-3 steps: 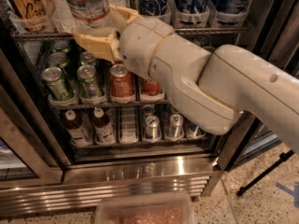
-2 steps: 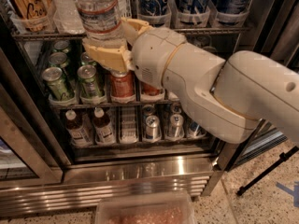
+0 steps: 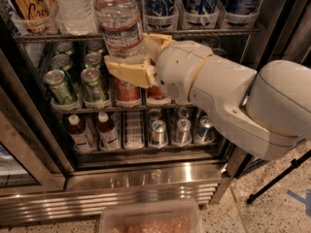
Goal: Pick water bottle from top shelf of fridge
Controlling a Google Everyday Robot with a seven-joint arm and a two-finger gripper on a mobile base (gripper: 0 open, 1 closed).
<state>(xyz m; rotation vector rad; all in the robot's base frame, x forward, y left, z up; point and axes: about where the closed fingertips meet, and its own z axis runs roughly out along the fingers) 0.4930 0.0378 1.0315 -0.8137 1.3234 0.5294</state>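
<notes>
Top shelf [image 3: 214, 33]: dark wire rack, its front rail running across near the top of view. On it, left to right: amber tea bottle [image 3: 31, 6], a clear ribbed bottle [image 3: 73, 6] just beside it, then blue Pepsi bottles [image 3: 160, 1] further right, seated in clear plastic holders [image 3: 197, 19]. Water bottle [image 3: 116, 13] is forward of the rail with its lower part overlapping it. Its base is hidden, so contact with the rack can't be confirmed. Gripper [image 3: 127, 50] is clamped on the bottle's lower part, one tan finger front-left, the other behind-right. Floor [image 3: 272, 212]: speckled terrazzo. The fridge [image 3: 146, 188] stands on it on its ribbed steel base. Clear plastic bin [image 3: 150, 217] sits in front of that at the bottom edge; black stand leg [image 3: 277, 178] and blue tape mark [image 3: 301, 200] at right.
</notes>
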